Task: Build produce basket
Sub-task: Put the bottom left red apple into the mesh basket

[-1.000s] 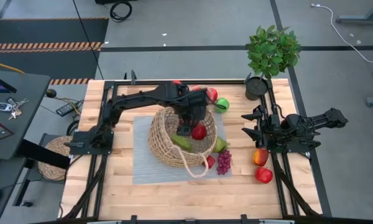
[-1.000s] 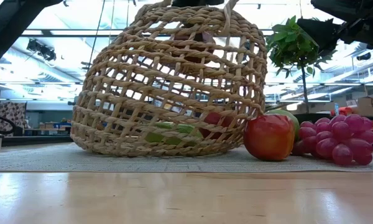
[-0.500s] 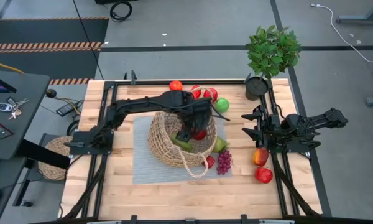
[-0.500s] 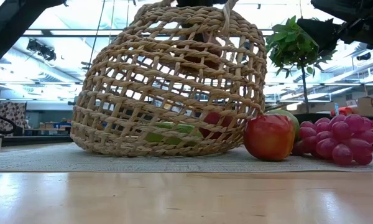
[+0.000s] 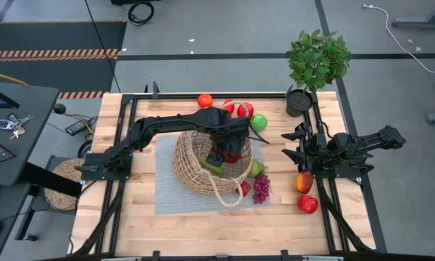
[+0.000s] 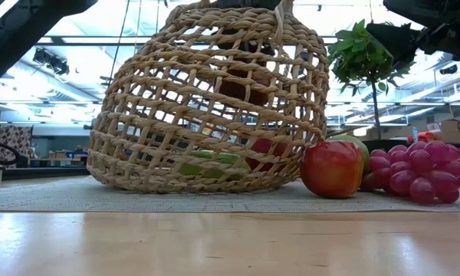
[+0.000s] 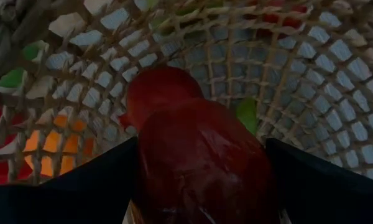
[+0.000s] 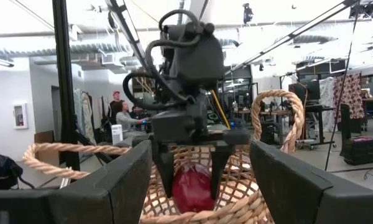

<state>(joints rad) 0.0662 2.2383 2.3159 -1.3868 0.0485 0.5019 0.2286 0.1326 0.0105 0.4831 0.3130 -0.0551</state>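
The tan wicker basket rests on a grey mat, with its looped handle lying toward the near edge. My left gripper reaches down into the basket, shut on a red apple. Through the weave, the low view shows the apple high inside. Green and red produce lies on the basket's bottom. At the table's right side my right gripper stands open, holding nothing. My left gripper pinches the red apple by its two opposite sides between its two fingers. The fingers come from above, pointing steeply down into the basket. The apple hangs clear, above the pieces on the basket's bottom.
Outside the basket lie a red apple, purple grapes and a green piece by its right side. Red and green fruit lies along the far edge. Two red apples lie near my right arm. A potted plant stands at the far right.
My left gripper has gone down into the basket with the red apple, and its wrist has rolled somewhat. The apple now sits lower inside the weave. The basket and the fruit beside it have stayed in place.
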